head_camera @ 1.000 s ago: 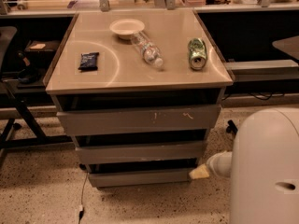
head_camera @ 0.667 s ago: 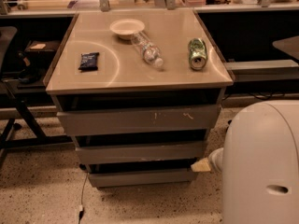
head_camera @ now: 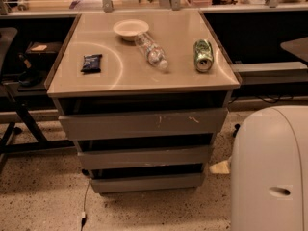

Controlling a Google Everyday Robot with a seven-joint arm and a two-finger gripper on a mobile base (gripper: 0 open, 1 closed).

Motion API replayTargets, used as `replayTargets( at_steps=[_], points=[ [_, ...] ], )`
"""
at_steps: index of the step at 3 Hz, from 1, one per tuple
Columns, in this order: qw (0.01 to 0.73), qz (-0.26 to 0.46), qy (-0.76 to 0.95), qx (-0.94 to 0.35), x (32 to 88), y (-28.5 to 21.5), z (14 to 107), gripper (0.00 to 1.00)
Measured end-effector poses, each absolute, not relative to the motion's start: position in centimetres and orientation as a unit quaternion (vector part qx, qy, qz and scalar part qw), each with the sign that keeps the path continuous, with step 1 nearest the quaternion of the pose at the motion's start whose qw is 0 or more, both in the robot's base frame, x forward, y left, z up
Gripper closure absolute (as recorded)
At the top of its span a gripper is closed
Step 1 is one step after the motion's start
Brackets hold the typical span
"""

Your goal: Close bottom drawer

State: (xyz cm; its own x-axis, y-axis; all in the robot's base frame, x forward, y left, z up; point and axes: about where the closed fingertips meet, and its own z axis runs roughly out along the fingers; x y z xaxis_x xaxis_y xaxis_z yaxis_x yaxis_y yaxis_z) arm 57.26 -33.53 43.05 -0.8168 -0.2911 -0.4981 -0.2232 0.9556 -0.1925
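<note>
Where the grey cabinet meets the speckled floor, the bottom drawer sits lowest of three, its plain front narrower than the two above, with a dark gap showing over it. Just right of the cabinet, level with the lower drawers, the cream tip of the gripper projects from behind the robot's white body; whether it is apart or together cannot be told. On the tabletop lie a bowl, a bottle, a can and a dark packet.
</note>
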Motion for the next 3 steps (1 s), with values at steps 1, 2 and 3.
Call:
replayTargets(
  at_steps=[1,2,3],
  points=[
    [0.279,-0.11,0.954,0.01,55.9,-41.5,46.3,0.0],
    [0.265,-0.188,0.93,0.174,46.8,-50.2,48.9,0.0],
    [0.231,-0.225,0.915,0.243,39.5,-54.0,49.8,0.0]
  ],
)
